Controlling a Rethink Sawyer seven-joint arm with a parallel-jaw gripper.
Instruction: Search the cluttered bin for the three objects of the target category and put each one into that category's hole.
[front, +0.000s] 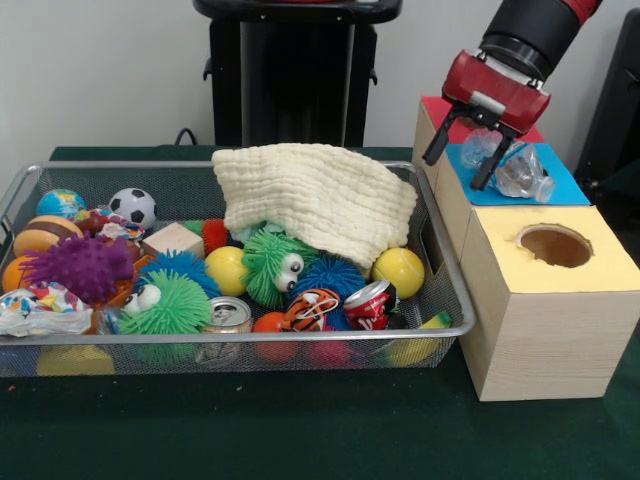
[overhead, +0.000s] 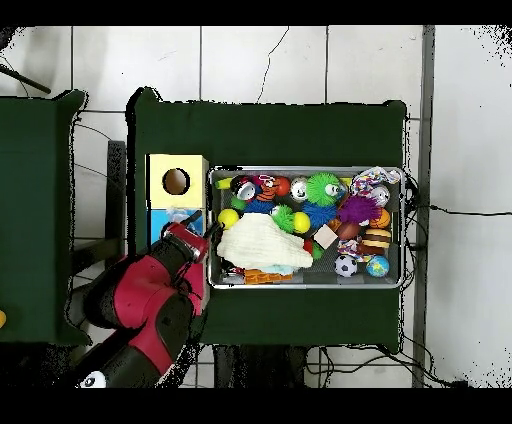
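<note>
My gripper (front: 456, 172) hangs open over the blue panel (front: 560, 185) of the wooden sorting box, to the right of the wire bin (front: 440, 250). A crumpled clear plastic bottle (front: 522, 172) lies on the blue panel, partly between and just right of my fingers (front: 487, 172), and looks free of them. The blue panel's hole is hidden under the bottle. In the bin's front lie a silver can (front: 230, 315) and a red can (front: 368, 300). In the overhead view the gripper (overhead: 186, 236) sits over the blue panel (overhead: 160, 215), left of the bin (overhead: 305, 172).
A cream knitted cloth (front: 315, 195) covers the bin's back right. Around it lie yellow balls (front: 399, 270), furry toys with eyes (front: 272, 262), a purple spiky ball (front: 85, 265) and a small football (front: 132, 207). The box's yellow section has an open round hole (front: 555, 245); a red panel (front: 436, 104) lies behind.
</note>
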